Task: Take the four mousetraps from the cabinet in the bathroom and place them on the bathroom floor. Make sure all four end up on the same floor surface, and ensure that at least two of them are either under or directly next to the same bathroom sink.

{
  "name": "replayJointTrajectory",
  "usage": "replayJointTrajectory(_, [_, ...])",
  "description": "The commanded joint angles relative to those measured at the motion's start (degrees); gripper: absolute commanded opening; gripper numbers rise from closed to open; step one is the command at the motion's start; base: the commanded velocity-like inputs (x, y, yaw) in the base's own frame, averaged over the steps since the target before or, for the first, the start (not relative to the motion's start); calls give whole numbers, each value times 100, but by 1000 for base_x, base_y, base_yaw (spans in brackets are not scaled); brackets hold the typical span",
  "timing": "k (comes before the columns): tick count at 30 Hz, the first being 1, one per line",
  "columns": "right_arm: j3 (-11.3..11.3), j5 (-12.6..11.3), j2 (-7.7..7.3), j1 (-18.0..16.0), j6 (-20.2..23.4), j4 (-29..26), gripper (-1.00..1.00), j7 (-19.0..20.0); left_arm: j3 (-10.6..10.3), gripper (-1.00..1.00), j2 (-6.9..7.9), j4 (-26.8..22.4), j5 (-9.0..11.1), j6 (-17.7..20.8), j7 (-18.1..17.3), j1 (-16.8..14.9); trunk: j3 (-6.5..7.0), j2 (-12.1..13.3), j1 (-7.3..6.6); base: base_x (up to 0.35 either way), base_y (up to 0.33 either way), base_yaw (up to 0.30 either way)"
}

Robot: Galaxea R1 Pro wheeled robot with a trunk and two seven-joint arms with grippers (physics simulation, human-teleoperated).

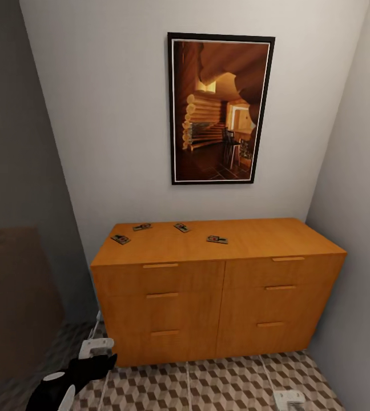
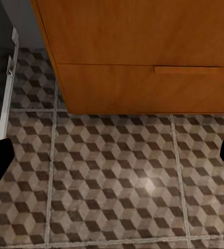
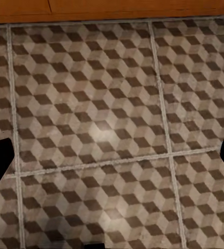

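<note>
Several mousetraps lie on the flat top of the orange-brown cabinet [image 1: 219, 297], toward its left half: one near the left edge [image 1: 120, 239], one behind it [image 1: 142, 227], one further right [image 1: 217, 240]. My left gripper [image 1: 96, 355] hangs low in front of the cabinet's lower left corner. In its wrist view it [image 2: 112, 158] is open over the cube-patterned bathroom floor [image 2: 117, 176], facing the bottom drawer. My right gripper [image 1: 288, 398] sits low at the front right, open [image 3: 112, 158] over bare tiles [image 3: 101, 129]. The sink is out of view.
A framed picture [image 1: 220, 108] hangs above the cabinet. White walls close in behind and on the right, a grey wall on the left. A dark brown panel [image 1: 13, 297] stands at the left. A white strip [image 2: 8, 78] runs along the floor beside the cabinet.
</note>
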Motion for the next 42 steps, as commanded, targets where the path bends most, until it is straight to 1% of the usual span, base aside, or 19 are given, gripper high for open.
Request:
replayJointTrajectory(1, [5, 9, -1, -2, 37, -74, 100, -38, 3, 100, -2, -65, 40, 33, 7, -4, -7, -4, 0, 0, 0, 0])
replayJointTrajectory(5, [5, 78, -1, -21, 99, -402, 100, -233, 3, 100, -8, -354, 39, 44, 74, -12, -7, -4, 0, 0, 0, 0])
replayJointTrajectory(9, [0, 283, 19, -174, 344, -808, 100, -538, 0, 100, -23, -685, 40, 54, 228, -58, -7, -4, 0, 0, 0, 0])
replayJointTrajectory(14, [-4, 426, 41, -572, 958, -1349, 100, -764, -21, 100, -116, -921, 40, 162, 361, -300, -7, -4, 0, 0, 0, 0])
replayJointTrajectory(19, [-7, 461, 51, -976, 1617, -1891, 100, -832, -46, 100, -237, -1042, 40, 493, 407, -642, -7, -4, 0, 0, 0, 0])
replayJointTrajectory(20, [-7, 461, 51, -976, 1617, -1891, 100, -832, -46, 100, -237, -1042, 40, 493, 407, -642, -7, -4, 0, 0, 0, 0])
replayJointTrajectory(25, [-7, 464, 58, -1314, 2190, -2392, 100, -848, -111, 100, -371, -1111, 40, 725, 428, -997, -7, -4, 0, 0, 0, 0])
replayJointTrajectory(29, [-7, 463, 60, -1586, 2599, -2666, 100, -837, -178, 100, -495, -1133, 40, 806, 431, -1351, -7, -4, 0, 0, 0, 0])
replayJointTrajectory(32, [-7, 463, 64, -1829, 2851, -2773, 100, -830, -209, 100, -574, -1139, 40, 837, 432, -1659, -7, -4, 0, 0, 0, 0])
replayJointTrajectory(35, [-7, 463, 67, -2084, 3069, -2828, 100, -827, -227, 100, -649, -1143, 41, 850, 432, -1974, -7, -4, 0, 0, 0, 0])
replayJointTrajectory(36, [-7, 463, 67, -2084, 3069, -2828, 100, -827, -227, 100, -649, -1143, 41, 850, 432, -1974, -7, -4, 0, 0, 0, 0])
replayJointTrajectory(38, [-8, 463, 68, -2254, 3190, -2847, 100, -826, -236, 100, -713, -1144, 44, 849, 426, -2186, -7, -4, 0, 0, 0, 0])
replayJointTrajectory(39, [-8, 459, 68, -2420, 3286, -2854, 100, -827, -250, 100, -791, -1145, 43, 846, 419, -2400, -7, -4, 0, 0, 0, 0])
replayJointTrajectory(40, [-8, 458, 69, -2504, 3324, -2855, 100, -828, -266, 100, -832, -1143, 42, 844, 416, -2510, -7, -4, 0, 0, 0, 0])
replayJointTrajectory(41, [-8, 454, 71, -2837, 3441, -2858, 100, -831, -405, 100, -989, -1127, 20, 847, 413, -2982, -7, -4, 0, 0, 0, 0])
replayJointTrajectory(42, [-8, 450, 72, -2920, 3461, -2856, 100, -831, -450, 100, -1022, -1117, 8, 853, 414, -3111, -7, -4, 0, 0, 0, 0])
